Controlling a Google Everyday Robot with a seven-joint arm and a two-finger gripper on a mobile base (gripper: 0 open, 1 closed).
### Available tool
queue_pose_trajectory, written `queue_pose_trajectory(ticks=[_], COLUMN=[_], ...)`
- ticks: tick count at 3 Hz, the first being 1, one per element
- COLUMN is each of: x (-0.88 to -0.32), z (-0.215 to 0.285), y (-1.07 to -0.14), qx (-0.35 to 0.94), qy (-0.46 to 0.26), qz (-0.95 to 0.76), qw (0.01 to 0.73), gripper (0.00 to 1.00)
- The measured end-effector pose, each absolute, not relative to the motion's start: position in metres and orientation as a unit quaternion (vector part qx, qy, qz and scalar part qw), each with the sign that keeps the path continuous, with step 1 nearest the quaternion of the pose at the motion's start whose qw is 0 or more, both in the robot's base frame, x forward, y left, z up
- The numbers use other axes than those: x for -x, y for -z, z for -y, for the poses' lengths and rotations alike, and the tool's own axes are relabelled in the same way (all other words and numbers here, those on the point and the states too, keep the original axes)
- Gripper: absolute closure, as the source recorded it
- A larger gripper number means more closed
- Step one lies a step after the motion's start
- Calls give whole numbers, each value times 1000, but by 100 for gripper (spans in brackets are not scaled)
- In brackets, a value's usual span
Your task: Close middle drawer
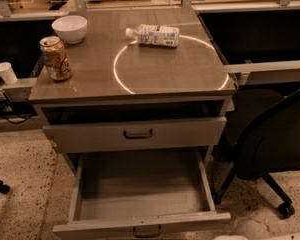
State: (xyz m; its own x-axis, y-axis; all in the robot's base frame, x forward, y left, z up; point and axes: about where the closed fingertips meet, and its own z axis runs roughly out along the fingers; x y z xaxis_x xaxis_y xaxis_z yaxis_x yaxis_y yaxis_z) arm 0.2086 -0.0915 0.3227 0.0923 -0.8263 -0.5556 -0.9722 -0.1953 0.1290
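Note:
The middle drawer [140, 194] of the grey metal cabinet [130, 69] is pulled far out toward me. Its long deep tray is empty. Its low front panel [105, 226] lies at the bottom edge of the camera view, with a small black bar handle [146, 231]. Above it, the taller-fronted grey drawer [135, 134] stands slightly out, with a dark gap over it. The lowest drawer is hidden beneath the open tray. My gripper is out of view.
On the cabinet top stand a drink can [55, 58], a white bowl [69, 28] and a lying plastic bottle [155, 35]. A black office chair [272, 149] stands close at the right. A white cup [6, 72] sits at the left. A pale shape [250, 235] shows at the bottom right.

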Motion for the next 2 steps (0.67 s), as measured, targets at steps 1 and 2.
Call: queue_pose_trajectory(ticks=[1, 2], x=[-228, -260], z=[101, 107], y=[-338, -353], qx=[734, 739], qy=[-220, -175], qz=[-620, -618], qw=[171, 203], gripper=[18, 42])
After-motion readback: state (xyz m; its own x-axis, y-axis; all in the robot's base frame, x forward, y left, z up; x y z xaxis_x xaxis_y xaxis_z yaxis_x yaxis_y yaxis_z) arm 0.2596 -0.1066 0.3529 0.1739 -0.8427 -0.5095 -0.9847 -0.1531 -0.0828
